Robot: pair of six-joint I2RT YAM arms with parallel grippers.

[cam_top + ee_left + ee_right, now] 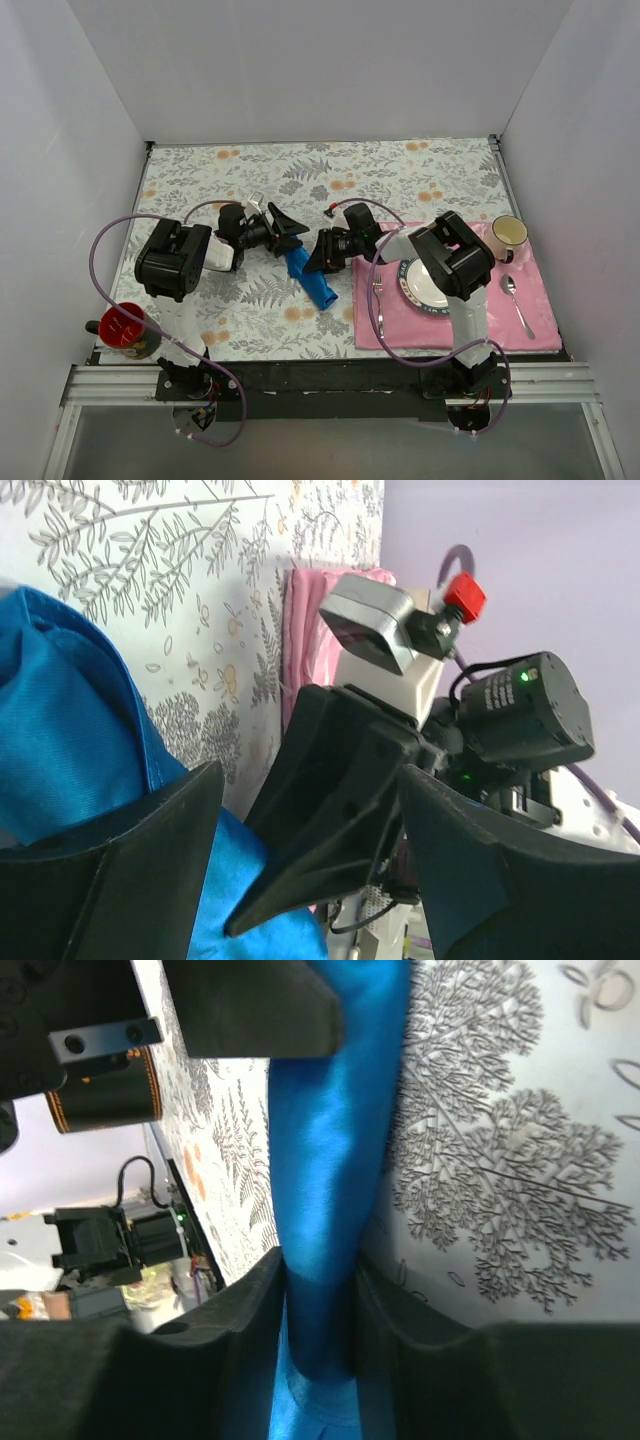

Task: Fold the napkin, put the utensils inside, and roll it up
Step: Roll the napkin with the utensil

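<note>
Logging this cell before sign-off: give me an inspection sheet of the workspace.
Surface: floral tablecloth, lying flat.
Job's things: blue napkin rolled up mid-table; knife, nothing seen.
Clutter: pink placemat with plate, fork, spoon and cup; red cup at the near left edge.
Grippers: left gripper open at the napkin's far end; right gripper shut on the napkin.
Cables: purple cables loop off both arms.
Surroundings: white walls.
</note>
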